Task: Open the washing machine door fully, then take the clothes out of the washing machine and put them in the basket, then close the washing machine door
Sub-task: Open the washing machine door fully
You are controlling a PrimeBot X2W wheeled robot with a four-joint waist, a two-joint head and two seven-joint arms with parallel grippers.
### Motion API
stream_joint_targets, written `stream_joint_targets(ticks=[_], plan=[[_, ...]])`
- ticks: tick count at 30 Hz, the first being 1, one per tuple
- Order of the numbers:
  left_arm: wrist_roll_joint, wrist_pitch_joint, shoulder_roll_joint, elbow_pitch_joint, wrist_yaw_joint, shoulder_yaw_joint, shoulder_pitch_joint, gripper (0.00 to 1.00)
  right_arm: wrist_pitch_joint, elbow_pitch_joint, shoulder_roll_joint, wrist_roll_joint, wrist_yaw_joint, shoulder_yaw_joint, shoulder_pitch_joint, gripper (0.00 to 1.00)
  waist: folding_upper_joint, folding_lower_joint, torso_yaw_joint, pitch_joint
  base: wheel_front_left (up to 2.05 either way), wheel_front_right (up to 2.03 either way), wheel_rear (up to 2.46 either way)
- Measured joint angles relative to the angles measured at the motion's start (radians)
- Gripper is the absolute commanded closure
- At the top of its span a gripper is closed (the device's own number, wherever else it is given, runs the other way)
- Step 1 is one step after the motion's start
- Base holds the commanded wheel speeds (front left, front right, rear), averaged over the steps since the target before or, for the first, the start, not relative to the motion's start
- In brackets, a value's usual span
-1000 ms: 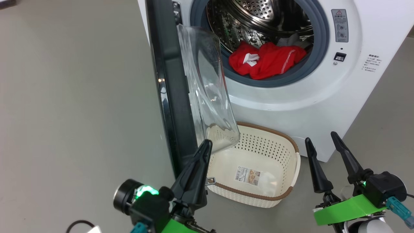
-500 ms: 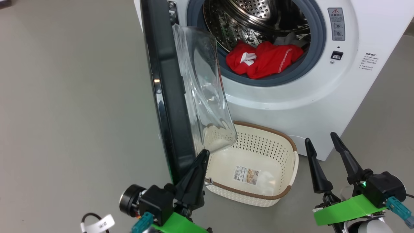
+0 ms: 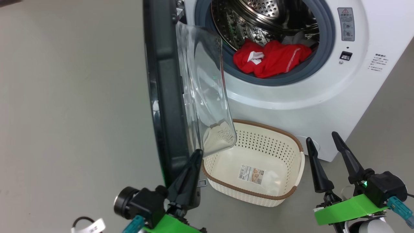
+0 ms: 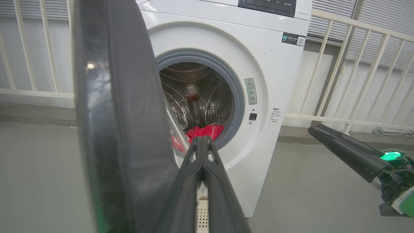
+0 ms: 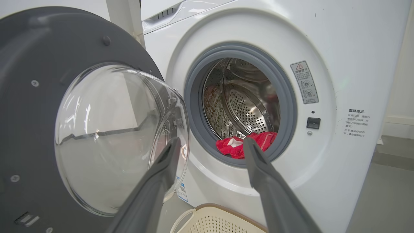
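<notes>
The washing machine door is standing open, edge-on in the head view. Its glass bowl is overlapping the left end of the basket, which is sitting on the floor before the washing machine. The clothes are lying in a red heap at the drum's front lip. The left gripper is pointing up just beside the door's lower rim — jaws pressed together, empty. The right gripper is hovering right of the basket — jaws spread, empty.
</notes>
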Motion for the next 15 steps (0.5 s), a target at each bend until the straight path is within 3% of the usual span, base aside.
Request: stream_joint_targets(ticks=[11, 15], plan=[[-0.010, -0.033, 0.036, -0.020, 0.025, 0.049, 0.033, 1.00, 0.000, -0.004, 0.000, 0.000, 0.000, 0.000, 0.000, 0.00, 0.0000, 0.0000, 0.016, 0.007, 0.00, 0.00, 0.00], [-0.028, -0.014, 0.067, 0.021, 0.073, 0.109, 0.032, 1.00, 0.000, -0.004, 0.000, 0.000, 0.000, 0.000, 0.000, 0.00, 0.0000, 0.0000, 0.015, 0.014, 0.00, 0.00, 0.00]])
